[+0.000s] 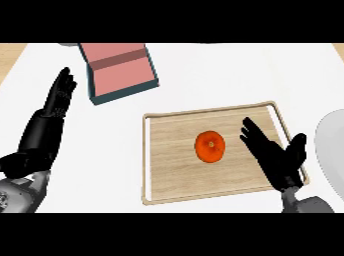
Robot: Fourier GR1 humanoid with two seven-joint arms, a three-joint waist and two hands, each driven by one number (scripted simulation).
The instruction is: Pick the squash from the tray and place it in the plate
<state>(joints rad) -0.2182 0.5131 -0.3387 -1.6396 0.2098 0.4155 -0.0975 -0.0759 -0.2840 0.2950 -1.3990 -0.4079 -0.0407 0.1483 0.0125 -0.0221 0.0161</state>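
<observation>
An orange, round squash (211, 146) lies near the middle of a wooden tray (171, 165). My right hand (278, 157) hovers over the tray's right side, just right of the squash, with its fingers straight and spread and its thumb out; it holds nothing. A white plate (341, 155) shows at the right edge, partly cut off by the view. At the left, my left hand (53, 112) hovers open over the white counter with its fingers pointing away, well apart from the tray.
A pink box with a dark teal rim (119, 70) sits at the back left of the white counter. Wooden surface shows at the far left and right corners.
</observation>
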